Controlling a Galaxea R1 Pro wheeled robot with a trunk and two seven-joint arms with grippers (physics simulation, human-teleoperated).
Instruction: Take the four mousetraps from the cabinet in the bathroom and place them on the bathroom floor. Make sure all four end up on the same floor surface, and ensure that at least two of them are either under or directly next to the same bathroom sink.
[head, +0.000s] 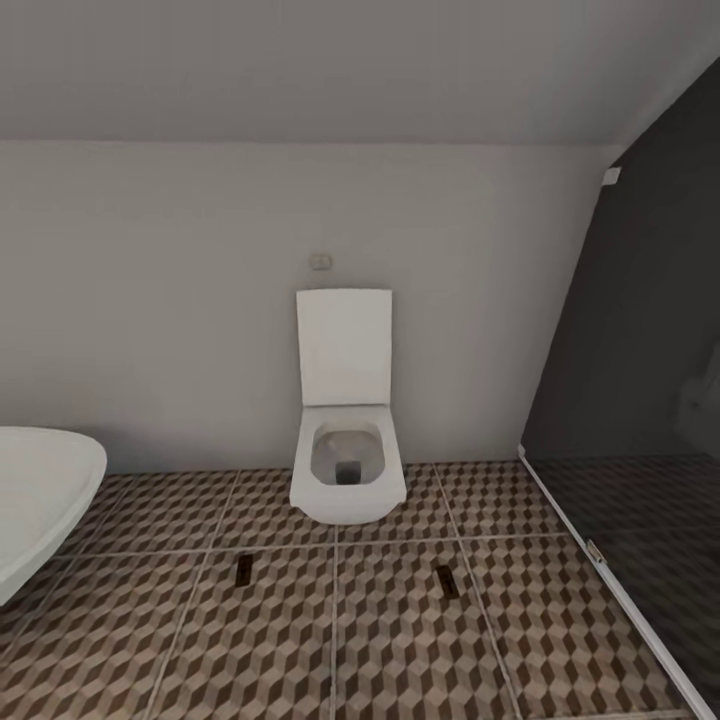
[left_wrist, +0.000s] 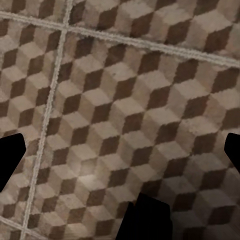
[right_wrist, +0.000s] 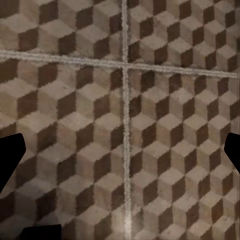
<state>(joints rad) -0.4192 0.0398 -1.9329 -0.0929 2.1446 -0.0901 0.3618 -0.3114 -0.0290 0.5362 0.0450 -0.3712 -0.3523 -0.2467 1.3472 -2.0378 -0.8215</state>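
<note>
We see two small dark mousetraps lying flat on the cube-patterned floor (head: 400, 640), one (head: 244, 569) left and one (head: 448, 581) right, well apart.

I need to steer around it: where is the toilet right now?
In the head view the toilet is centre, against the back wall, between the white basin at left and the dark glass partition at right.

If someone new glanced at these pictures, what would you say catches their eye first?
Probably the white toilet with its lid up, standing against the pale back wall in the middle of the head view. Next comes the bathroom floor with its busy brown and beige cube pattern, on which two small dark objects lie in front of the toilet, too small to identify. A dark glass panel closes the right side, and a white curved rim pokes in at the left.
</note>
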